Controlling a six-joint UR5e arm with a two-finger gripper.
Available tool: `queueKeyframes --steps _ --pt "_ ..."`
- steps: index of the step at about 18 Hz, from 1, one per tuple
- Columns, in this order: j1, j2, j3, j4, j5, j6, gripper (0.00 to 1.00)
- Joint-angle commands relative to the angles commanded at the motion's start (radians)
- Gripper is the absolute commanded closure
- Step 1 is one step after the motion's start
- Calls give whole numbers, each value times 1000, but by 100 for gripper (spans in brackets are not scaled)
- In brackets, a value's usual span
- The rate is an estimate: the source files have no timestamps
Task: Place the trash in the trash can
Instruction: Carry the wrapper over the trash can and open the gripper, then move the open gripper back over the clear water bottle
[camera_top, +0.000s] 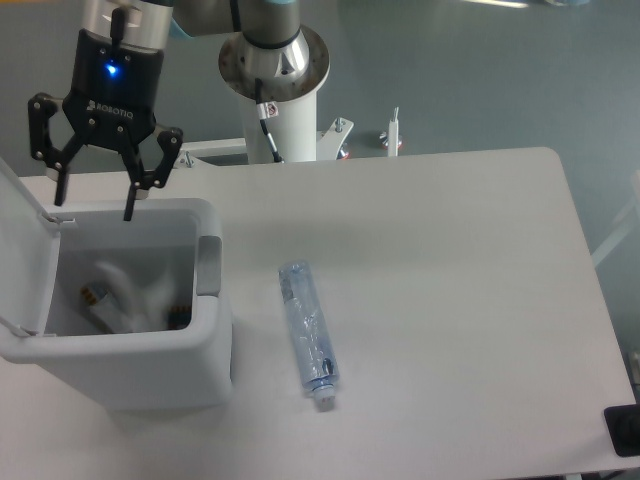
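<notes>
Camera view, tool (94, 207) spread and empty above trash can (205, 375), wrapper (135, 297) inside it, bottle (307, 329) lying on counter (450, 300).

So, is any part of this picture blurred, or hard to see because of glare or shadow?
Camera view: mostly sharp; the open hand and bottle are crisp. Inside the bin the white wrapper looks smeared. Lighting is even, shadows on the table are faint, and there is no strong glare.
</notes>
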Motion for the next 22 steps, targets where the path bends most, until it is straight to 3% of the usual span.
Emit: queueKeyframes --steps 6,8,12,17,22 --pt "170 -18 0 0 0 -5 0" --pt "204 -51 0 0 0 -5 0" --pt "290 -60 18 0 -6 -6 0" --pt "321 -66 5 0 -5 -8 0" --pt "331 -113 48 0 -2 -9 0"
